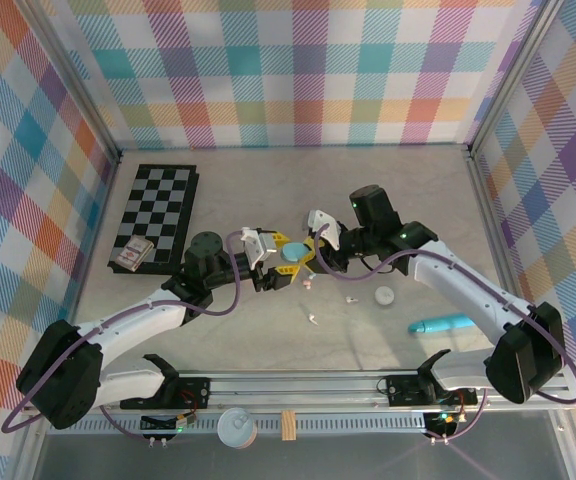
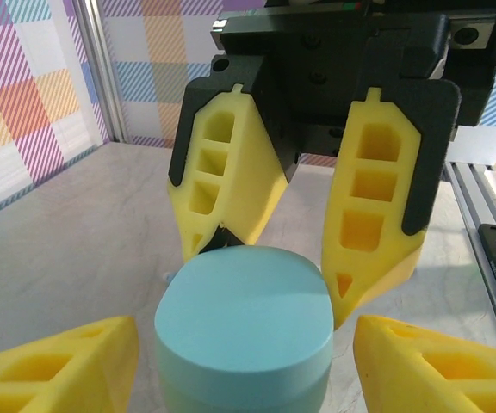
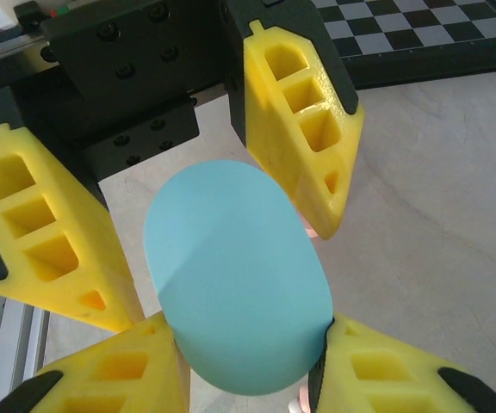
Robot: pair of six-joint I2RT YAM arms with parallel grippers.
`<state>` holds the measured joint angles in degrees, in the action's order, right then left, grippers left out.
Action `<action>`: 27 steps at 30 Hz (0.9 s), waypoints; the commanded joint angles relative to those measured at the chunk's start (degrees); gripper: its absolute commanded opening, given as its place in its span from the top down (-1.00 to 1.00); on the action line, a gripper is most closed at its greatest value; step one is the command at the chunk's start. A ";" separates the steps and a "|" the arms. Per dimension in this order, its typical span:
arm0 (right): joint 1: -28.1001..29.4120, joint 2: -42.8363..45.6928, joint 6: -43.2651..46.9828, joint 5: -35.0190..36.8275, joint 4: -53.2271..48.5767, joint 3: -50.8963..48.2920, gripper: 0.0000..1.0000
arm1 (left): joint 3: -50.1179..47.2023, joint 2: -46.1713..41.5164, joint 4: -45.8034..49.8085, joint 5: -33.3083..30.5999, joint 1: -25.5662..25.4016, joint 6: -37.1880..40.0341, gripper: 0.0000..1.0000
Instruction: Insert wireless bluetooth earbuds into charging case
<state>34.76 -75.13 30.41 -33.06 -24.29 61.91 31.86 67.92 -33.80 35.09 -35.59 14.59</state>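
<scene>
Pale-blue plastic draws both arms to the middle of the table (image 1: 268, 180), where the pebble-shaped charging case (image 1: 290, 252), its lid apparently shut, sits between two sets of yellow fingers meeting nose to nose. The right gripper (image 3: 246, 335) is clamped on one end of the case, both pads pressed to its sides. The left gripper (image 2: 246, 340) stands apart, straddling the other end with a slim gap showing on at least one side. The earbuds (image 1: 308, 285), small pink and white pieces, lie loose on the table just beside the grippers, toward the arms' bases, none yet in the case. The risk looks plain: the shell is smooth and rounded, so an off-centre squeeze from the left jaws could squirt it out of the right gripper's hold and onto the buds. Four fingers crowded crosswise could also knock one another.
</scene>
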 commanded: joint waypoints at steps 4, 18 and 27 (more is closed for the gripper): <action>-0.31 2.17 -0.40 -1.87 1.38 -0.91 0.33 | -0.52 -1.11 0.43 1.56 -0.53 2.57 -0.29; -0.39 1.70 -0.16 -2.62 1.24 -0.74 0.33 | -0.39 -1.84 0.01 1.70 -0.53 1.98 -0.04; -0.42 1.86 -0.18 -2.11 1.47 -0.56 0.19 | -0.56 -1.74 -0.13 2.34 -0.53 2.02 0.22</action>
<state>34.65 -74.06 30.44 -33.30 -23.42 61.28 31.83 67.31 -33.06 35.55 -35.59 16.10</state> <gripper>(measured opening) 0.396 0.398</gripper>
